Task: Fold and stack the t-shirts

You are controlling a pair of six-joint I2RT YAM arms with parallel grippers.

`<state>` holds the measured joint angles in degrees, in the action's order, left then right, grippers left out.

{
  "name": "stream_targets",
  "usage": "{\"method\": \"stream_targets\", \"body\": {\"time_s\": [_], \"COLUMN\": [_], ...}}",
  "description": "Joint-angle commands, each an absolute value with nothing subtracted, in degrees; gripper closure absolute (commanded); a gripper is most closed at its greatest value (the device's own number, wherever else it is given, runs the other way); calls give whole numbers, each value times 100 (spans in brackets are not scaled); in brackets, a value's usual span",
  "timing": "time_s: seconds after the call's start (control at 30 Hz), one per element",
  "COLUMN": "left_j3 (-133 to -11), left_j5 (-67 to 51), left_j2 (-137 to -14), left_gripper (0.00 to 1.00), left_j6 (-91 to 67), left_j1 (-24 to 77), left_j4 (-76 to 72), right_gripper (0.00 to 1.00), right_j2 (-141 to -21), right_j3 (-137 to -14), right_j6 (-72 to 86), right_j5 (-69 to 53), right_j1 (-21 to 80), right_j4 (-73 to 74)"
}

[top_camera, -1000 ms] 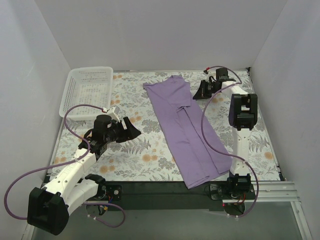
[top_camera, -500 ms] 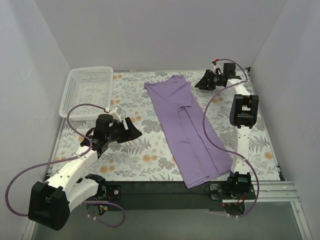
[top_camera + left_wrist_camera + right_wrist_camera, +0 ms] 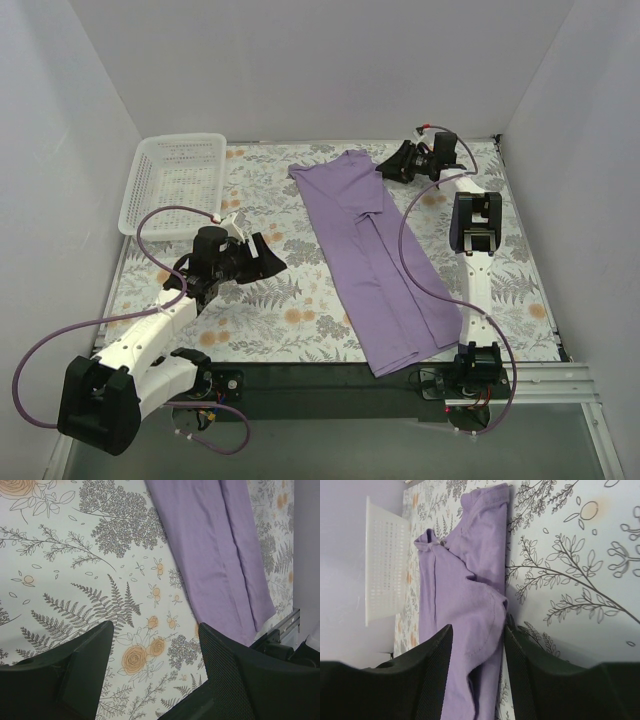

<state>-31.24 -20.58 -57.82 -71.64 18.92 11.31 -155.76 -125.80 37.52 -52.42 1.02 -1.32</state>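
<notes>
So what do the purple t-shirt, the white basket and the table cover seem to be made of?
The t-shirt: soft matte knit, likely cotton; it lies limp in folds. The basket: rigid white plastic, slight sheen, moulded mesh walls. The table cover: smooth printed floral sheet; cloth or vinyl, cannot tell.

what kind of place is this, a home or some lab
Likely a robotics lab test cell, not a home: plain white walls box in a floral-covered table, a left arm and right arm are bolted at its near edge, and a purple t-shirt lies on it.
</notes>
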Motion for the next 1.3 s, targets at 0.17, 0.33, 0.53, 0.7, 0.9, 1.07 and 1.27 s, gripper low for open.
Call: {"method": "stream_targets", "body": {"time_s": [0.17, 0.33, 0.53, 0.7, 0.9, 1.07, 1.27], "left_j3": [-3146, -3120, -3138, -3129, -3129, -3120, -3111], "left_j5": [-2127, -2127, -2136, -2145, -2153, -2153, -2171], "left_j2": [-5801, -5748, -5766, -5792, -5810, -5818, -5836], "left_gripper": [32, 32, 32, 32, 33, 33, 33], "left_j6": [-7119, -7102, -7084, -7093, -7110, -7110, -7119], "left_j1": [1872, 1872, 1872, 1863, 1872, 1863, 1872], "left_j4": [984, 984, 1011, 1011, 1011, 1002, 1002], "right_gripper": [53, 62, 63, 64, 67, 73, 89], "right_j2": [-15768, -15645, -15478, -15451, -15442, -15425, -15390], "right_j3": [-12533, -12559, -12700, -12832, -12929, -12946, -13052], "right_j6": [4105, 3912, 3604, 3533, 3516, 3507, 3489], "right_j5": [-5028, -4887, -4685, -4649, -4667, -4711, -4843], "right_j1": [272, 255, 229, 202, 193, 193, 193], "right_j4": [-439, -422, -352, -325, -325, -334, -369]}}
